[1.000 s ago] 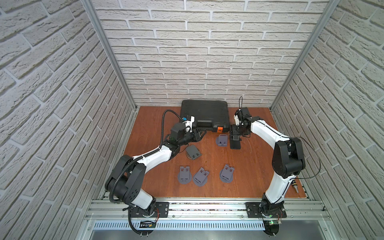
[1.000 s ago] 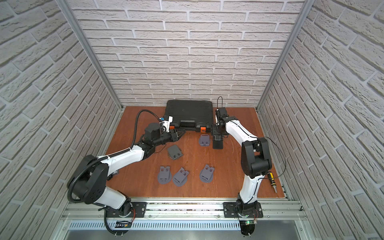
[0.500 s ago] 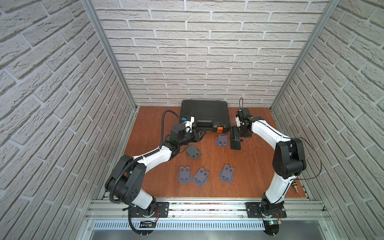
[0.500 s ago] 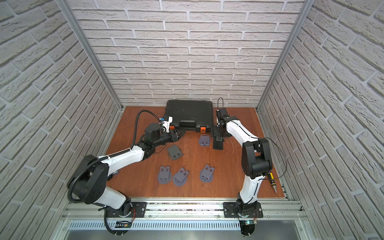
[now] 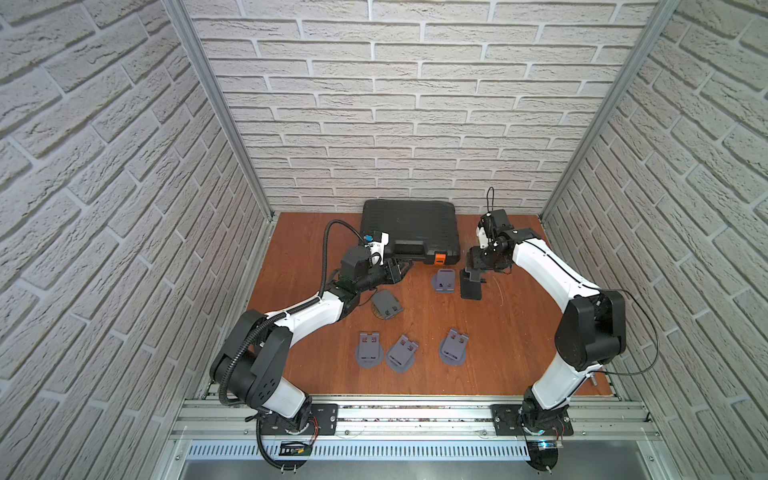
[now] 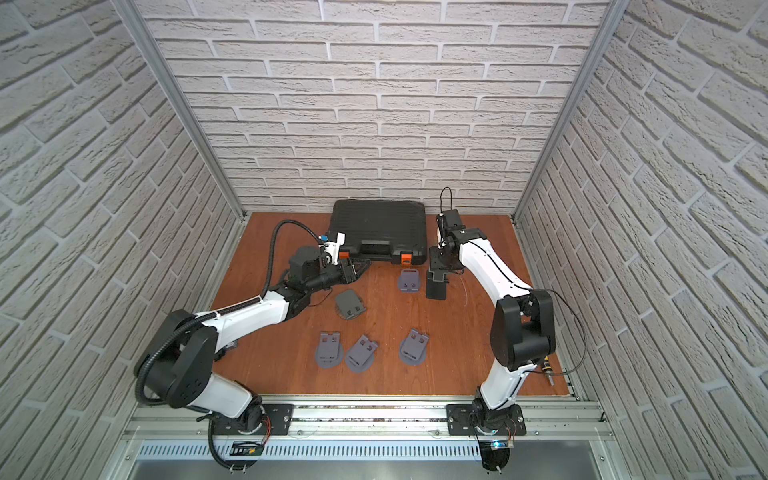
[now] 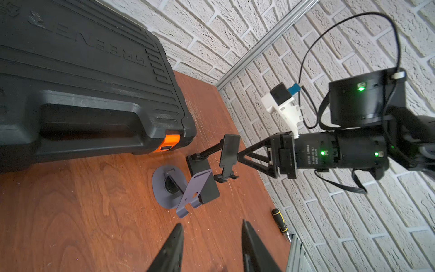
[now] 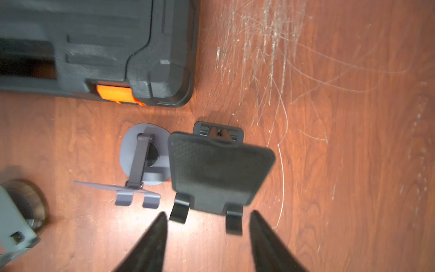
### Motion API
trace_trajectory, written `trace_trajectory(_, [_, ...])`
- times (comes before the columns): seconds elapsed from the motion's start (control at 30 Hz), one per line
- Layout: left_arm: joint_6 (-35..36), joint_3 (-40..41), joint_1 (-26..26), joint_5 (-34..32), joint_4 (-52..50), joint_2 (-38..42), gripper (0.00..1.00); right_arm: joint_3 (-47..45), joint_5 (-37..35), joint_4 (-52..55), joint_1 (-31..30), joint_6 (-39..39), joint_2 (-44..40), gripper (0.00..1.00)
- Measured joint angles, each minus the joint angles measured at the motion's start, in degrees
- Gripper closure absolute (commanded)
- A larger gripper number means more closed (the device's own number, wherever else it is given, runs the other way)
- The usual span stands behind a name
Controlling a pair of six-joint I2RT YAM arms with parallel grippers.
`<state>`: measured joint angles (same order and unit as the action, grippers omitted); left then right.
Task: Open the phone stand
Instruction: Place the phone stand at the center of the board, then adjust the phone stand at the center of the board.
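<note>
Scratched wooden tabletop (image 5: pixel 519 332): the black phone stand (image 5: pixel 471 284) sits right of centre in both top views, plate raised, long axis running up the frame. My right gripper (image 8: pixel 207 212), jaws apart and empty, hangs just above it in frame. The left gripper (image 7: pixel 211 223), also spread and empty, lies well apart.

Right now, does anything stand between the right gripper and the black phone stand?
Nothing visible does. The right gripper has its fingers open right at the hooked edge of the black stand, with only bare table around them. The grey stand stands beside it, not in the path.
</note>
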<state>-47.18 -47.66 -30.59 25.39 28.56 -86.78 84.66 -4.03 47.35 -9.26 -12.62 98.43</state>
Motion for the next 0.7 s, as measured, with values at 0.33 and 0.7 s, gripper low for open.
trace_trajectory(0.33, [-0.04,0.0,-0.09,0.24,0.2,0.0,0.58,-1.31,-0.13,2.82,0.0,-2.64,-3.08,0.81])
trace_trajectory(0.7, [0.92,0.63,-0.13,-0.13,-0.94,0.59,0.55,-5.77,-0.02,4.11,0.0,-5.14,-4.39,0.63])
